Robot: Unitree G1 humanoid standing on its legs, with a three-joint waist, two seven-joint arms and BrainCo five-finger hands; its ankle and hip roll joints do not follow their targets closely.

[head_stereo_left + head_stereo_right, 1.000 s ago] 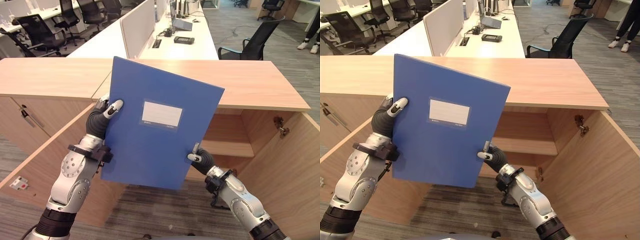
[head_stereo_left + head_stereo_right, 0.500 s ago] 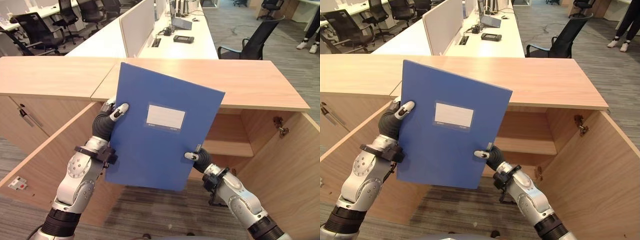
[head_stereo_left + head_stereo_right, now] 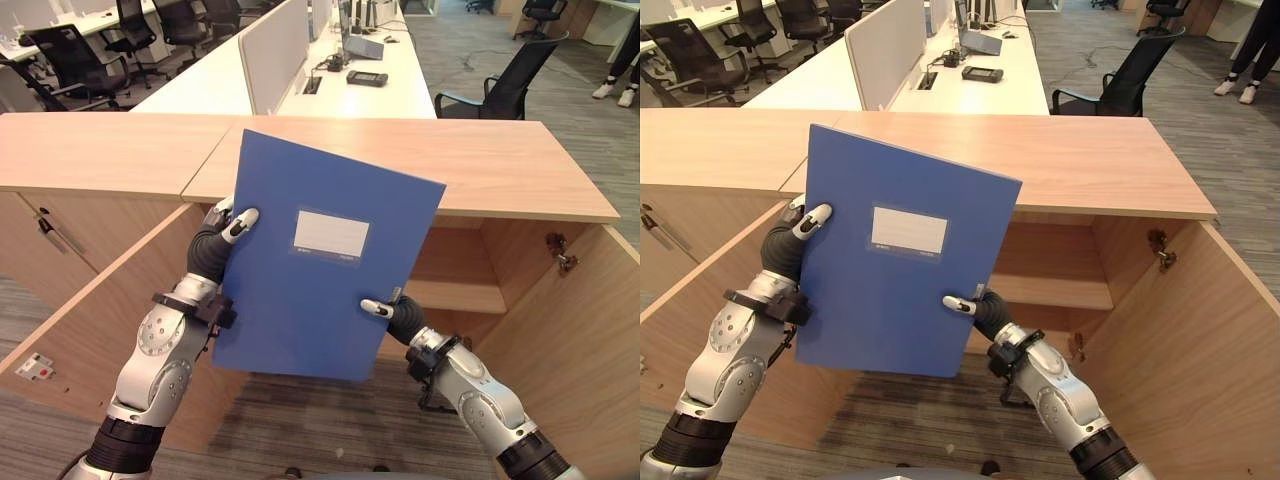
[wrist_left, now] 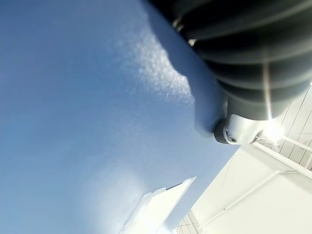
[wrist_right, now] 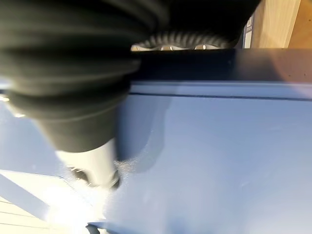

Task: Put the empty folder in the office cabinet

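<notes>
**Folder held up before the open cabinet**

We are holding the blue folder (image 3: pixel 325 262) upright before the open cabinet (image 3: pixel 470 270), left hand (image 3: pixel 215 240) pinching one edge, right hand (image 3: pixel 395 312) closing on the opposite edge. It seems light, stiff and slick, so edge grips suit it.

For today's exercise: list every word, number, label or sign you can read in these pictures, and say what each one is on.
None can be read.
Blue folder, held by the left hand, the right hand closing on it: white label, blank; the print under it is too small.
Sticker on the open cabinet door: too small.
</notes>
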